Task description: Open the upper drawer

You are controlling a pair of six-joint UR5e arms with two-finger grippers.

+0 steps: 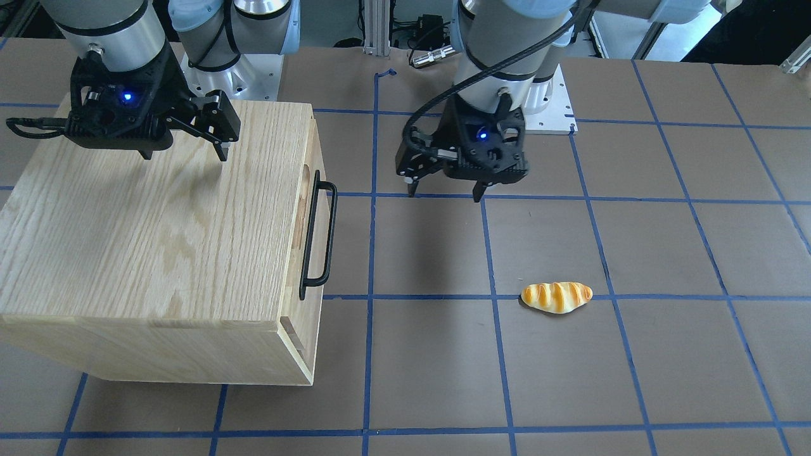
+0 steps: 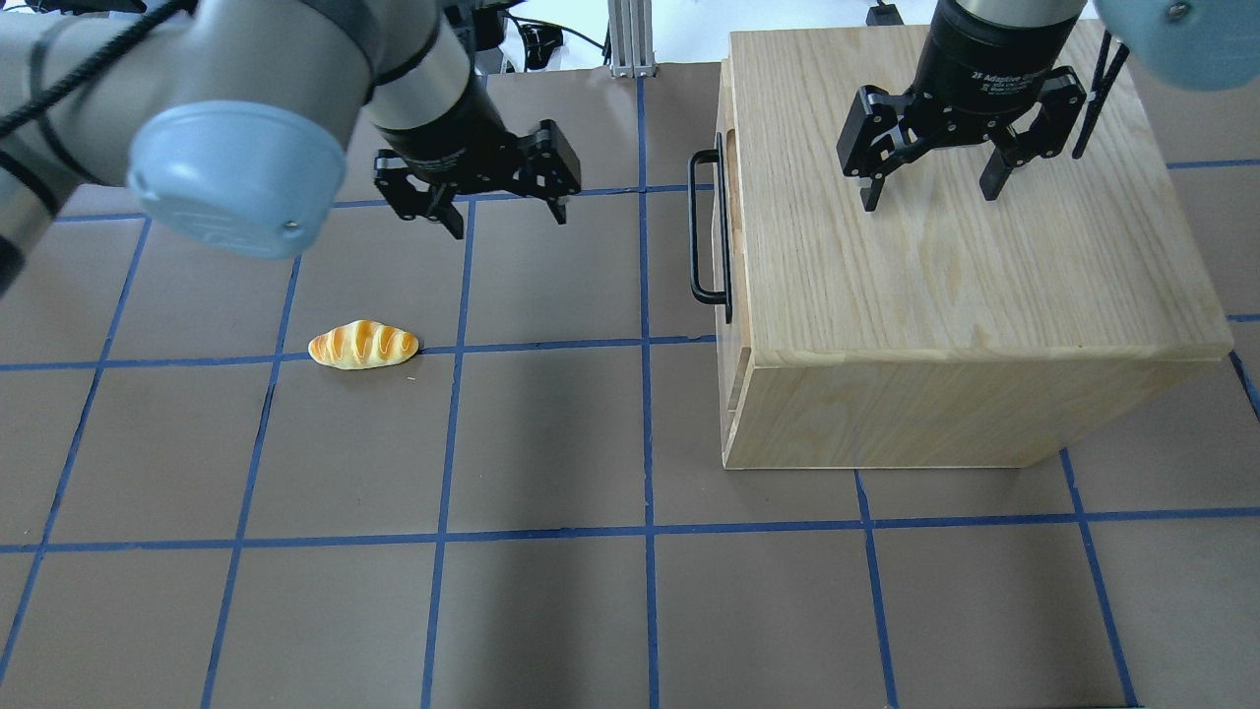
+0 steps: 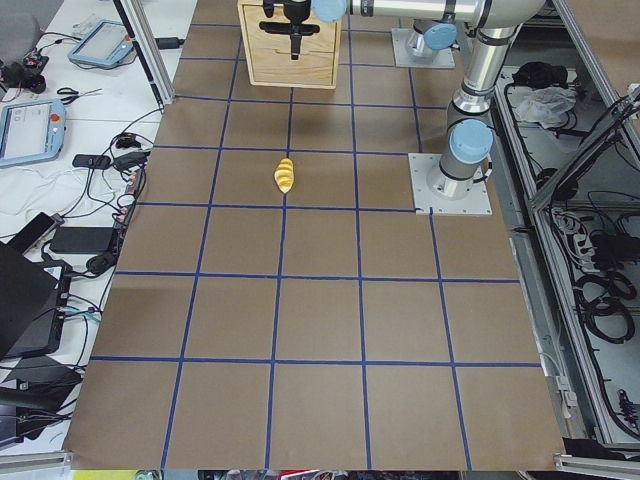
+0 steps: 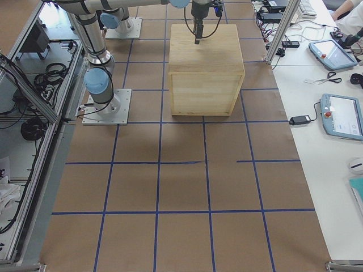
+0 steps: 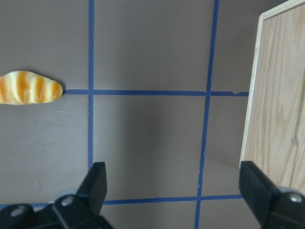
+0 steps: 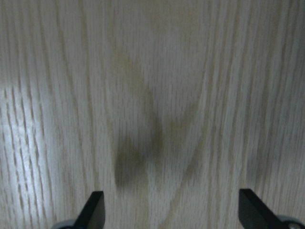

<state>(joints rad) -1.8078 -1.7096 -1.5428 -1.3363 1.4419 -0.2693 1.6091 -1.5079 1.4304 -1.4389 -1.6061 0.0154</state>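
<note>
The upper drawer [image 2: 729, 187] is shut, its front flush with the left face of the pale oak cabinet [image 2: 945, 295]. Its black bar handle [image 2: 706, 232] sticks out to the left; it also shows in the front view [image 1: 319, 240], beside the oblong slot [image 1: 306, 180]. My left gripper [image 2: 509, 222] is open and empty, above the table to the left of the handle, apart from it. Its fingertips [image 5: 97, 181] frame bare table in the left wrist view. My right gripper [image 2: 928, 200] is open and empty, hovering just above the cabinet's top [image 6: 157, 95].
A striped bread roll [image 2: 362, 346] lies on the brown table with blue tape lines, left of the cabinet; it also shows in the left wrist view [image 5: 29, 87]. The cabinet's edge [image 5: 276, 95] is at that view's right. Side benches hold tablets and cables.
</note>
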